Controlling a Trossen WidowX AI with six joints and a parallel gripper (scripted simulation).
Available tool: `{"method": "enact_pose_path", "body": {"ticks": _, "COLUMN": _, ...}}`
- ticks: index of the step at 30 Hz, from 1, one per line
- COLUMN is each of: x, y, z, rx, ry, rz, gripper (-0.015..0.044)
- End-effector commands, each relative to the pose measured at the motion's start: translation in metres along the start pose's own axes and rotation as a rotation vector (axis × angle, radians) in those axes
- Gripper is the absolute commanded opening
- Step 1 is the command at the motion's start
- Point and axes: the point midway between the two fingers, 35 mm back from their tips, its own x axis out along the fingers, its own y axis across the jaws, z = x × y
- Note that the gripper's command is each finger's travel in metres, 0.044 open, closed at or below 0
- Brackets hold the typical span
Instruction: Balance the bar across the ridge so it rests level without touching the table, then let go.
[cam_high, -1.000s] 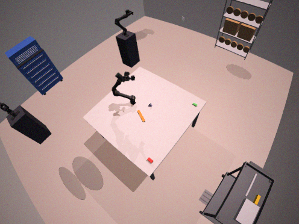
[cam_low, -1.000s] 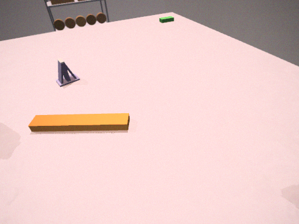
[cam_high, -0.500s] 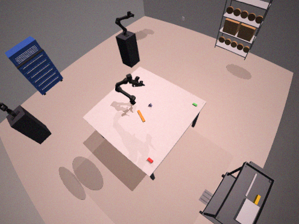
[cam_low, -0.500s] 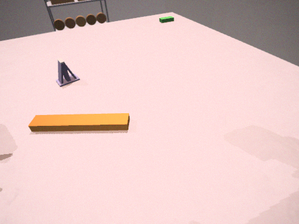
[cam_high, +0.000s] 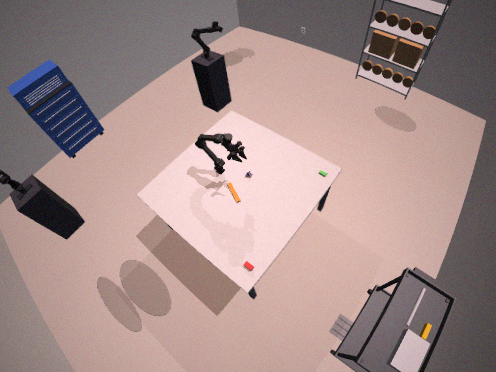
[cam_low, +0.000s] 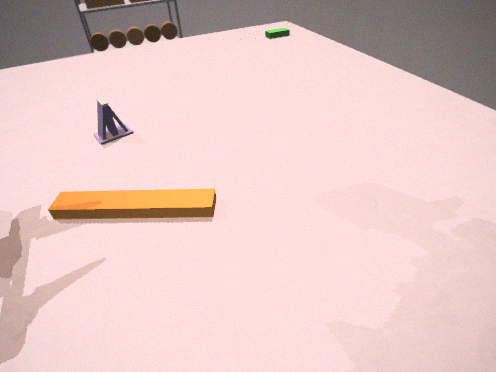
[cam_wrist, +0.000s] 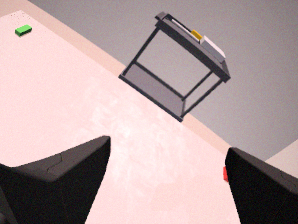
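Observation:
An orange bar (cam_high: 233, 192) (cam_low: 135, 201) lies flat on the white table (cam_high: 295, 200) (cam_low: 300, 300). A small dark purple ridge (cam_high: 249, 174) (cam_low: 106, 122) stands upright on a thin base beside the bar, apart from it, with nothing on top. My gripper (cam_high: 243, 155) (cam_wrist: 170, 145) is open and empty. It hangs in the air above the table, and its fingers stand wide apart in the wrist view. The bar and the ridge are not in the wrist view, and the gripper is outside the exterior view; only shadows of the arm fall near the bar there.
A green block (cam_high: 323, 173) (cam_low: 277, 33) (cam_wrist: 23, 30) lies near the table's far corner. A red block (cam_high: 249, 266) (cam_wrist: 226, 174) lies near another corner. A dark cart (cam_high: 380, 320) (cam_wrist: 155, 92) stands off the table. Two more arms stand on black pedestals beyond the table.

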Motion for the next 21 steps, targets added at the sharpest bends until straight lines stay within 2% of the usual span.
{"method": "enact_pose_path", "body": {"ticks": 1, "x": 0.022, "y": 0.006, "z": -0.029, "rx": 0.055, "ry": 0.13, "rz": 0.03, "gripper": 0.0315}}
{"method": "enact_pose_path", "body": {"ticks": 11, "x": 0.058, "y": 0.014, "z": -0.106, "rx": 0.225, "ry": 0.448, "rz": 0.076, "gripper": 0.0315}}
{"method": "enact_pose_path", "body": {"ticks": 21, "x": 0.069, "y": 0.023, "z": -0.184, "rx": 0.441, "ry": 0.769, "rz": 0.099, "gripper": 0.0315}}
